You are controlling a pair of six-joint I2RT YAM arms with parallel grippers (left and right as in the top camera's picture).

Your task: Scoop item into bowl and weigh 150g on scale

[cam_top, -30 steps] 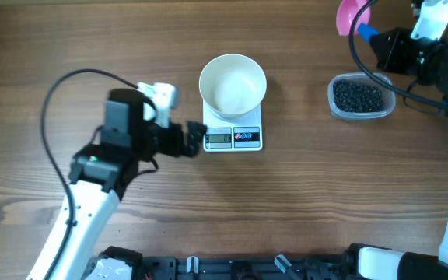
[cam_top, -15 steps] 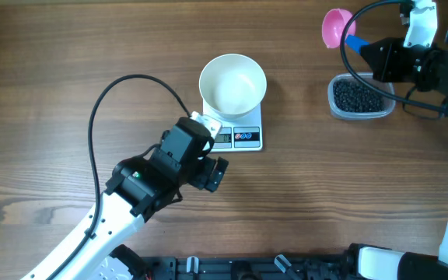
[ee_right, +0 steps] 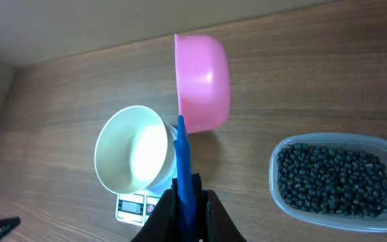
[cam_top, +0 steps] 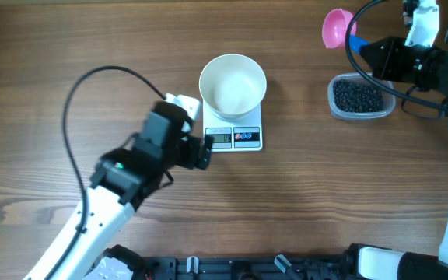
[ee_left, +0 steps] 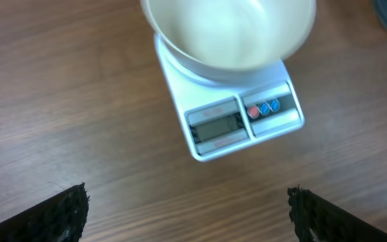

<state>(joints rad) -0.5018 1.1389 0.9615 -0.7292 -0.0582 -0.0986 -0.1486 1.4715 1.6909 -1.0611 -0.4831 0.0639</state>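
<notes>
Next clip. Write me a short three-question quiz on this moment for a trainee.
1. True or false: the bowl stands beside the scale.
2. The right claw is shut on: A) scale B) scoop C) bowl.
3. Fill in: the pellets lie in the clear ___.
Key: 1 false, it stands on the scale. 2 B. 3 tub.

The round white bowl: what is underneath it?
The round white bowl stands on a small white rectangular digital scale. Only the scale's front strip shows, with its grey display and red and blue buttons. The rest of its top is covered by the bowl.
</notes>
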